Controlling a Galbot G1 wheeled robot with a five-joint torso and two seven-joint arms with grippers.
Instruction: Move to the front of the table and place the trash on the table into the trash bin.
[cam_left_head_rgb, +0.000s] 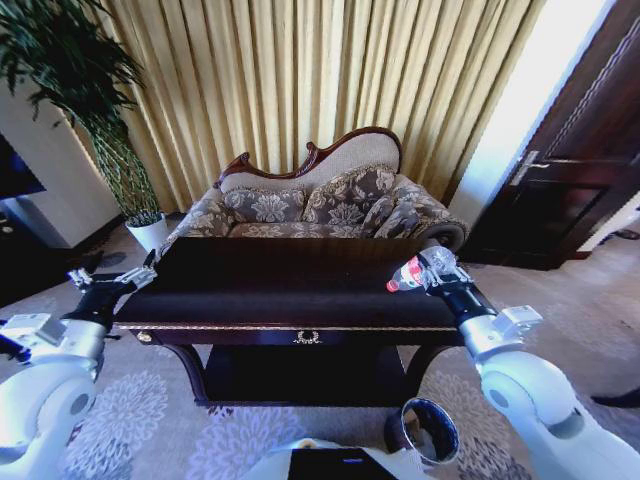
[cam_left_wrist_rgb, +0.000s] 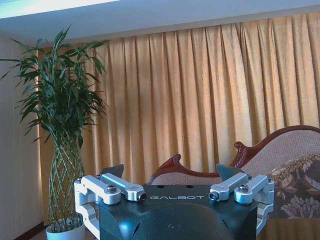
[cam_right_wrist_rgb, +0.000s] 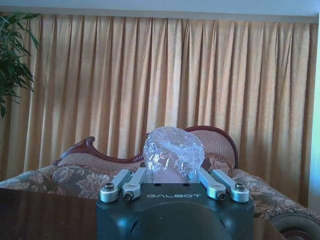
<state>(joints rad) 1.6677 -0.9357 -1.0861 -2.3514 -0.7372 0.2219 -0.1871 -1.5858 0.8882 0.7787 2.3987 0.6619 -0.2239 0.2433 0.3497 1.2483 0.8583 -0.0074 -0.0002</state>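
**Bottle in hand, bin below**

Trash bin (cam_left_head_rgb: 428, 430) on the carpet nearest the robot, right of centre. Right pincer (cam_left_head_rgb: 424, 270) clamped on the clear bottle (cam_left_head_rgb: 408, 275), over the desk (cam_left_head_rgb: 290, 300)'s right end. Left pincer (cam_left_head_rgb: 112, 280) spread, empty, at the left end. Advice: carry the bottle level, release squarely over the rim.

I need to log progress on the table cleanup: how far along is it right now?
Done: the robot stands at the front of the table. In hand: the right gripper is shut on the bottle, held above the table's right end and not yet over the trash bin on the floor in front. The left gripper hangs open at the table's left end. Left: dropping the bottle in the bin.
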